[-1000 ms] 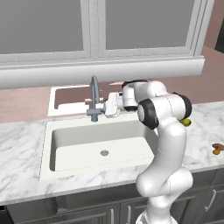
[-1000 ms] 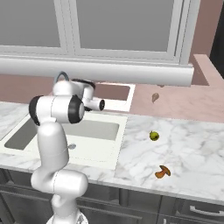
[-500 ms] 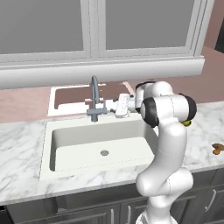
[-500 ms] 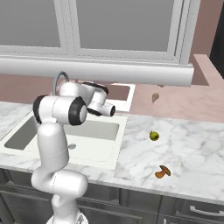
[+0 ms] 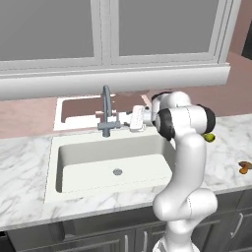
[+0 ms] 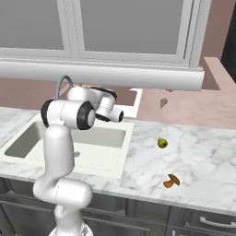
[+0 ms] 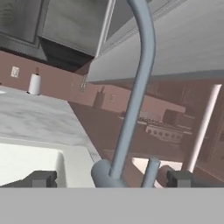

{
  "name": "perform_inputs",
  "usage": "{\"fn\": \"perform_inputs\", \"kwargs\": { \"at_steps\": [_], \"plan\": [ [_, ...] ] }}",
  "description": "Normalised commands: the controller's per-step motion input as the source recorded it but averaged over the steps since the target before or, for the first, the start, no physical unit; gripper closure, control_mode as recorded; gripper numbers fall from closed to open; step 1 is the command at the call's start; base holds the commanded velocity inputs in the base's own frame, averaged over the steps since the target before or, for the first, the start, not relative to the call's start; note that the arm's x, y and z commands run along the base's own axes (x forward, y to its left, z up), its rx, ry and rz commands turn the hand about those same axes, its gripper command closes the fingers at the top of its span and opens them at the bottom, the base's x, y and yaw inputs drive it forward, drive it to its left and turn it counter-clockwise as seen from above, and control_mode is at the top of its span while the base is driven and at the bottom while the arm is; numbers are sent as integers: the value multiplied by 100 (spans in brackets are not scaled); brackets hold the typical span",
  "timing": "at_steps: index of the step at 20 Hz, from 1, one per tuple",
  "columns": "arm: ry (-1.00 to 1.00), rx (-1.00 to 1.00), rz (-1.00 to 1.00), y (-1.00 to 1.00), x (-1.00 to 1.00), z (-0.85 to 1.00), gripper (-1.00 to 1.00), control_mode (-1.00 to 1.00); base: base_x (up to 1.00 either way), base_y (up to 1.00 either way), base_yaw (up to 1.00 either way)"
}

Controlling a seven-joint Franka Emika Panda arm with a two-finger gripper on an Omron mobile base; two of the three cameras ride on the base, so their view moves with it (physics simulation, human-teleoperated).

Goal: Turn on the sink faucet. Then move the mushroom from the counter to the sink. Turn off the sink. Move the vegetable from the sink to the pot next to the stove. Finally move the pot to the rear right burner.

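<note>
Both fingers [image 7: 43, 178] nearer — faucet [image 7: 135, 94] closer.

You see the white arm [image 6: 62, 138] standing in front of the sink [image 6: 27, 138], its upper part bent toward the grey faucet [image 6: 64, 83]. On the marble counter [image 6: 193, 161] to the right lie a small green vegetable [image 6: 162, 143] and, nearer to you, a brown mushroom [image 6: 171, 181], apart from each other.

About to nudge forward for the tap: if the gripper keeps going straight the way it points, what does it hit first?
Most likely the faucet: its base and handle sit between the open jaws of the gripper, though depth is hard to judge.
</note>
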Motion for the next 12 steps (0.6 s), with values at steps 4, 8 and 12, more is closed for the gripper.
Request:
{"fn": "perform_inputs", "kwargs": {
  "at_steps": [4,8,12],
  "plan": [
    [2,0,6,9,17,-14,-100,-100,0,0,0],
    [3,0,6,13,17,-14,-100,-100,0,0,0],
    [4,0,6,11,21,-10,-100,-100,0,0,0]
  ]
}}
